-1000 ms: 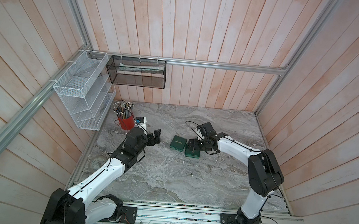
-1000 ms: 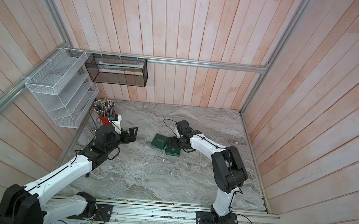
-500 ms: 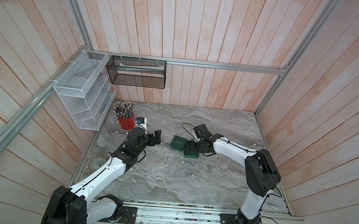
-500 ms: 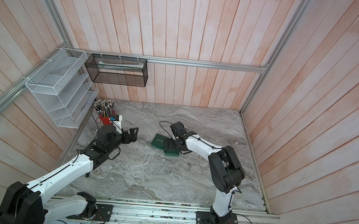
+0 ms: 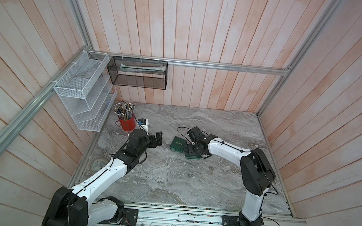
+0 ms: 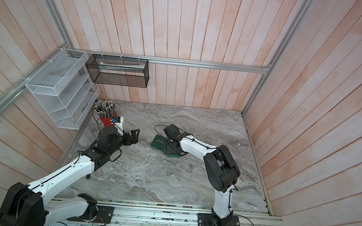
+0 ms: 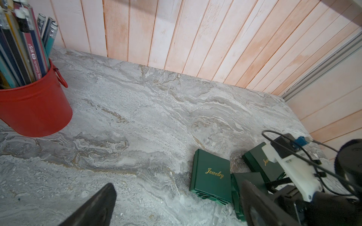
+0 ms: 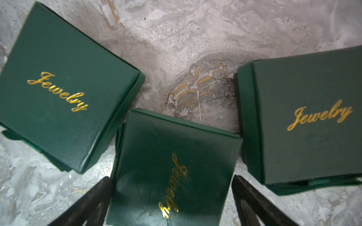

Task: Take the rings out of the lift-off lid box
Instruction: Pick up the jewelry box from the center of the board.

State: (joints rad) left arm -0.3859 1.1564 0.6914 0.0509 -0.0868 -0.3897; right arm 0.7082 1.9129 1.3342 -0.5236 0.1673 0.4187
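Note:
Three dark green boxes marked "Jewelry" lie close together on the marble table. The middle box (image 8: 176, 156), with a smooth cap-like lid, looks like the lift-off lid box, and its lid is on. My right gripper (image 8: 171, 178) is open and low over it, one jaw on each side (image 5: 194, 152). One closed box (image 5: 178, 144) lies to its left, and another (image 8: 305, 121) to its right is hidden under my wrist in both top views. My left gripper (image 5: 158, 139) hangs open and empty left of the boxes (image 7: 177, 187). The rings are hidden.
A red bucket of pencils (image 5: 127, 123) stands at the back left, close behind my left arm. A white wire rack (image 5: 84, 93) and a black mesh basket (image 5: 137, 73) hang on the walls. Wooden walls close off three sides of the table.
My right gripper has turned a little and come slightly lower, still over the middle box. The left arm has hardly moved.

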